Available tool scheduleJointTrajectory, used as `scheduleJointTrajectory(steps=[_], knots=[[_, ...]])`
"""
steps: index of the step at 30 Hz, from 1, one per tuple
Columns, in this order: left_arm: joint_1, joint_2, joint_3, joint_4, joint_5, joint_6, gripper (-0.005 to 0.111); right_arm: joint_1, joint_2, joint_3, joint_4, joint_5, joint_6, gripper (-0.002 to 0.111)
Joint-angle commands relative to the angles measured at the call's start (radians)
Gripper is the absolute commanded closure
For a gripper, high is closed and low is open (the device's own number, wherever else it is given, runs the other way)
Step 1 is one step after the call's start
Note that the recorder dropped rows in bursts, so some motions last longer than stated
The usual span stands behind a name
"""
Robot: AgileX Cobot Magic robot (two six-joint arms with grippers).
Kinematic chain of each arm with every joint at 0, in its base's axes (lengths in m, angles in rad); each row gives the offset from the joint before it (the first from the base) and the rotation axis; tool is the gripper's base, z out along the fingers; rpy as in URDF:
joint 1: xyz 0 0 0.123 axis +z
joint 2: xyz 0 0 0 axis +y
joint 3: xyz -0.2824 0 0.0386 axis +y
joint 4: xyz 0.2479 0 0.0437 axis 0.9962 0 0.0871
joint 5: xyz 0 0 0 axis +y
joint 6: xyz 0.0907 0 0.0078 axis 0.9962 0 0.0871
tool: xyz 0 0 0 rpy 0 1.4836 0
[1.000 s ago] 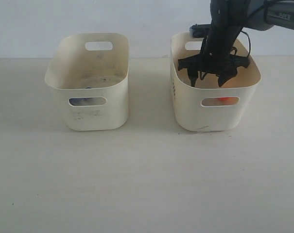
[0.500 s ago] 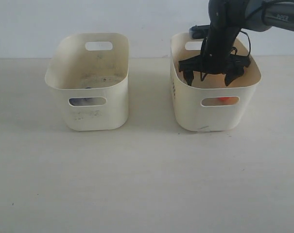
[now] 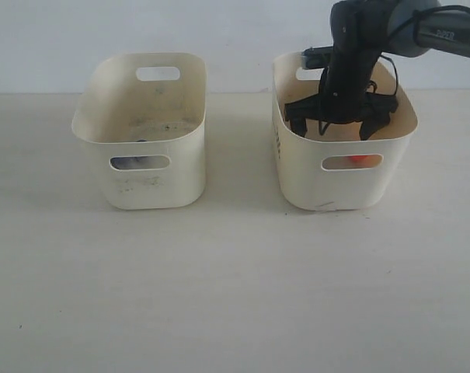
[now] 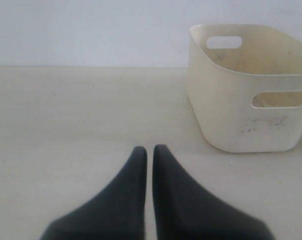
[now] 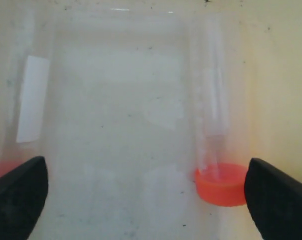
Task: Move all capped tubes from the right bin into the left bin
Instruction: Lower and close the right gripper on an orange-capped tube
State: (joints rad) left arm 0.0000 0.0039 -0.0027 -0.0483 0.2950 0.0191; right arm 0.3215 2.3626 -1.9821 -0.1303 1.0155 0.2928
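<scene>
The black right gripper (image 3: 329, 130) is down inside the right bin (image 3: 297, 183), the cream plastic tub with the yellowish inside and oval handle cut-outs, and its jaws are spread wide. From the wrist camera, the two dark fingertips (image 5: 18, 192) sit at the edges of the frame with only the bin's floor between them. On that floor lies a small clear plastic tube with an orange-red cap (image 5: 219, 186), just beside one finger; whether they touch, I cannot tell. By the other finger lies a second clear tube with a white label (image 5: 32, 97), a sliver of red at its end, half hidden by the fingertip. A patch of orange shows through the bin's front cut-out in the exterior view.

On the other side, the paler, smudged cream left bin (image 3: 153, 186) stands well apart, with something dark and bluish behind its cut-out — too small to tell what. The black left gripper (image 4: 150, 152) points out across the pale table (image 4: 66, 110), jaws pressed together and empty, with the left bin nearby.
</scene>
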Motion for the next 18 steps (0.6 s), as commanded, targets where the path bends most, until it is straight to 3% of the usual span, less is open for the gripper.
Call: scheduleJointTrajectory(steps=[1,18], knots=[[-0.004,-0.004,0.003,-0.009,0.001,-0.002,0.103,-0.021,0.011,-0.001,-0.062,0.028,-0.003,0.003],[-0.004,-0.004,0.003,-0.009,0.001,-0.002,0.103,-0.021,0.040,-0.001,-0.058,0.009,-0.011,0.003]])
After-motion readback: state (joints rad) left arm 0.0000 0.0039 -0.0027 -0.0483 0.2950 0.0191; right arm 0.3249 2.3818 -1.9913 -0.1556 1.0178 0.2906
